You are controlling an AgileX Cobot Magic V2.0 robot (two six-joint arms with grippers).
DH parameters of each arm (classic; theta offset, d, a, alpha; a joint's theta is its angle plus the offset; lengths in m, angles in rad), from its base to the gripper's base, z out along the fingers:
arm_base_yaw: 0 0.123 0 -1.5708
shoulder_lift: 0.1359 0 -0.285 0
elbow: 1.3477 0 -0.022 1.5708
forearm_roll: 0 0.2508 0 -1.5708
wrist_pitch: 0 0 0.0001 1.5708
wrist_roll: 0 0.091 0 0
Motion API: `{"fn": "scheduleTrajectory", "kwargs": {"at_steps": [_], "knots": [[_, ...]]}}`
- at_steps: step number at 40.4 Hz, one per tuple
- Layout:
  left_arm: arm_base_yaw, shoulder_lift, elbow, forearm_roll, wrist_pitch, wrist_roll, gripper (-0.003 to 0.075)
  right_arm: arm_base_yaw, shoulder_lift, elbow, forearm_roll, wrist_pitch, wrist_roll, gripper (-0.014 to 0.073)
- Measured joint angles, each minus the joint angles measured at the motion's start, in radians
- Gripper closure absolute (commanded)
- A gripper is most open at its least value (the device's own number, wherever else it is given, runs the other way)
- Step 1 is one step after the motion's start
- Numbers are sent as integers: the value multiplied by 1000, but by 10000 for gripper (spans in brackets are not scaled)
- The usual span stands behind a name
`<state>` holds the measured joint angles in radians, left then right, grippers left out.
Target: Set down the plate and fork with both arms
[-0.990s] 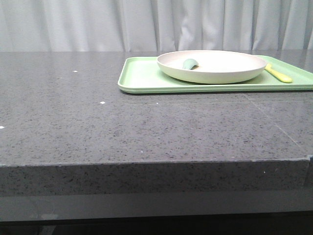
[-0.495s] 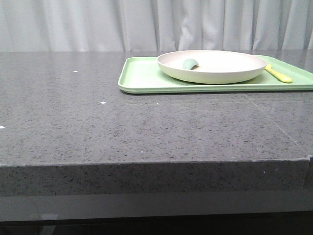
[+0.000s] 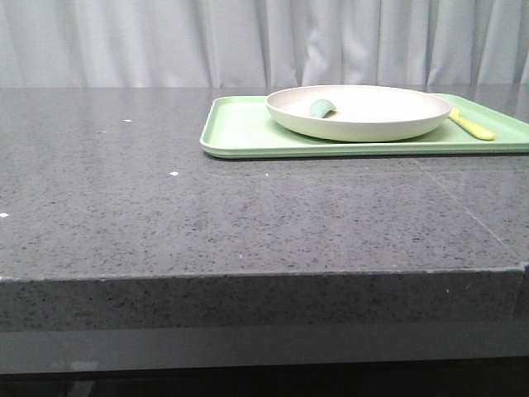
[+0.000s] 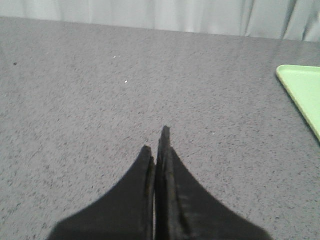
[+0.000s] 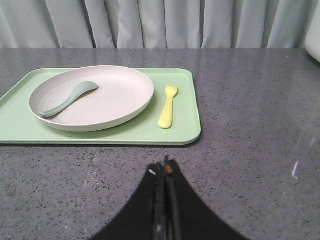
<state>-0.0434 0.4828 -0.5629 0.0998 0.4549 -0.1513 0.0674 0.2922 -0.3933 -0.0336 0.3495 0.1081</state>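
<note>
The cream plate (image 3: 364, 112) (image 5: 100, 100) rests on a light-green tray (image 3: 240, 132) (image 5: 182, 127) at the back right of the table. A pale-yellow fork (image 3: 471, 126) (image 5: 167, 107) lies on the tray just beside the plate. My right gripper (image 5: 162, 167) is shut and empty over bare table, short of the tray's near edge. Over bare grey table, my left gripper (image 4: 156, 140) is shut on nothing, and a corner of the tray (image 4: 300, 85) shows off to one side. Neither gripper appears in the front view.
A grey-green spoon (image 3: 321, 107) (image 5: 70, 97) lies inside the plate. The dark speckled stone table (image 3: 207, 215) runs to a front edge close to the camera. Grey curtains hang behind the table.
</note>
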Motion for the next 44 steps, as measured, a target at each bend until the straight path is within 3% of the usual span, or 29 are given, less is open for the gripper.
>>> {"fn": "scheduleTrajectory", "kwargs": {"at_steps": [8,32,44], "knots": [[0,-4,7,-100,-30,121,738,0,0,0,0,0,0,657],[99,-475,431,-100,-137,136,738,0,0,0,0,0,0,657],[99,-488,568,-105,-246,138,738,0,0,0,0,0,0,662]]}}
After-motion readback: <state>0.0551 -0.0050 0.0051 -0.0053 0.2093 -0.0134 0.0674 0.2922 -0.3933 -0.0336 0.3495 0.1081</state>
